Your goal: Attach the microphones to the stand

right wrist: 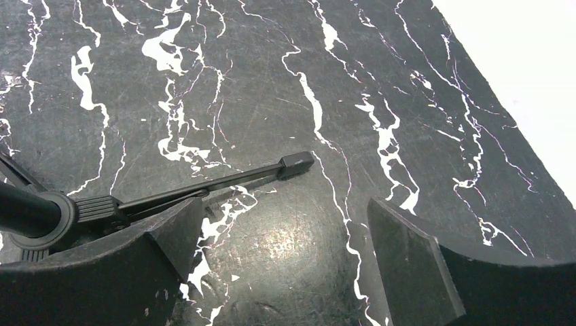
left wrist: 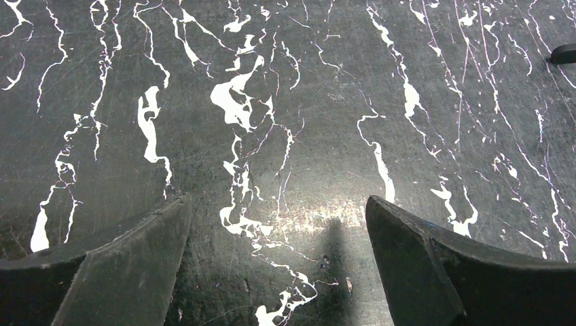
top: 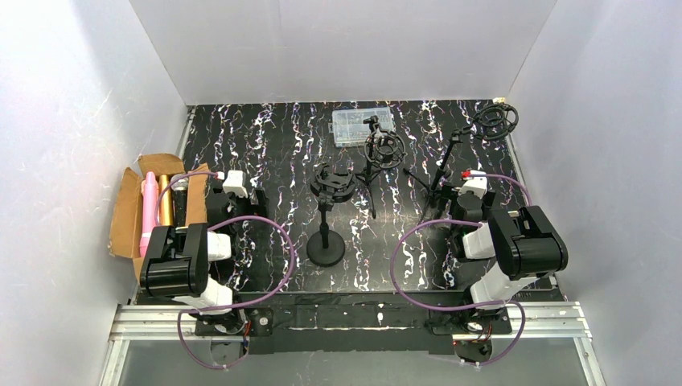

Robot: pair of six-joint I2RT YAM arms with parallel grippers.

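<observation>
Both my grippers hang low over the worktop with nothing in them. The left gripper (left wrist: 277,204) has its jaws wide apart over bare marbled surface towards the left edge. The right gripper (right wrist: 285,204) is spread just as wide towards the right edge, where a leg of the tripod (right wrist: 224,180) runs past one finger. I take this as a ready pose, with the jaws open so that either can drop over a mic's barrel. No mic is on a stand yet. The pink mic (top: 149,211) and gold mic (top: 165,201) lie side by side in the open box (top: 125,213) at the left edge, just beside my left arm, so that arm looks best placed to fetch. The round stand (top: 326,241) sits near the middle between my arms, its mount (top: 332,183) up and unfilled, likely so both can reach it. A clear case (top: 362,125) lies at the far edge, out of the way.
</observation>
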